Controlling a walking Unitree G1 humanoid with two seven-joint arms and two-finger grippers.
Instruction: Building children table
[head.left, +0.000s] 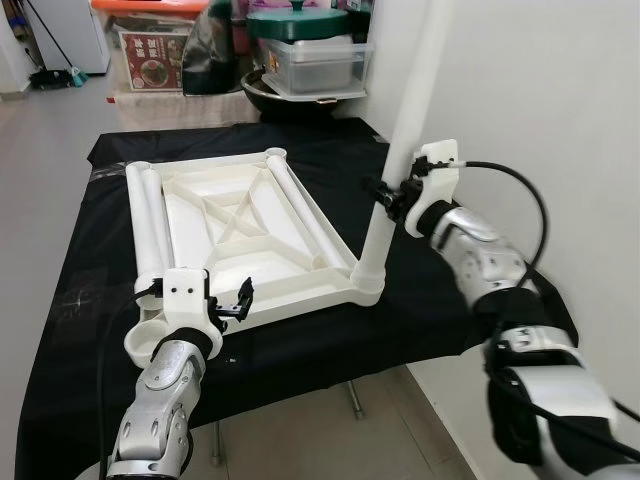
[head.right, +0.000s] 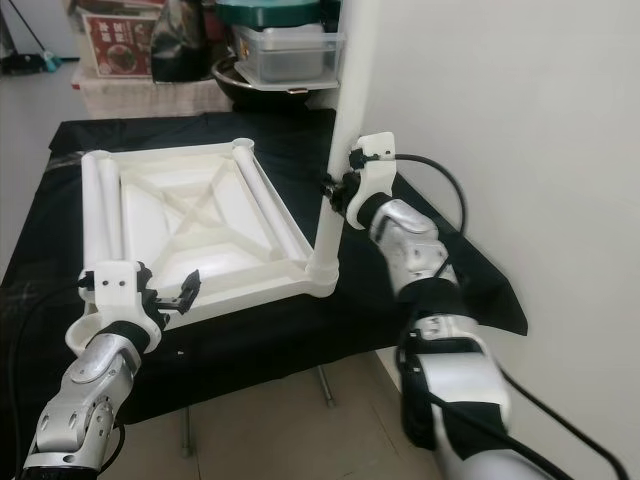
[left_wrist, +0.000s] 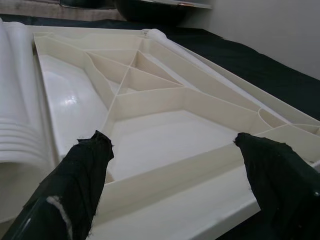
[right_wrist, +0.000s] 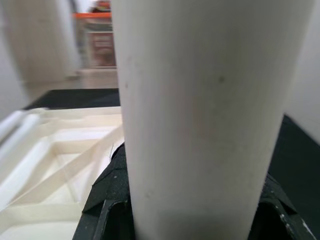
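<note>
A white plastic table top (head.left: 190, 215) lies upside down on the black cloth. One white leg (head.left: 400, 150) stands upright in its near right corner socket (head.left: 365, 280). My right gripper (head.left: 388, 197) is shut on this leg about a third of the way up; in the right wrist view the leg (right_wrist: 200, 100) sits between the black fingers (right_wrist: 107, 210). My left gripper (head.left: 228, 305) hovers open just over the top's near rim, holding nothing, its fingers (left_wrist: 82, 170) spread wide. Two loose legs (head.left: 148, 220) lie along the top's left side and another loose leg (head.left: 305, 215) along its right.
The black-covered table (head.left: 90, 300) ends just in front of me, with floor below. A white wall (head.left: 560, 100) runs close on the right. Storage boxes and a dark pot (head.left: 300, 50) stand behind the table. An open corner socket (head.left: 150, 340) sits by my left wrist.
</note>
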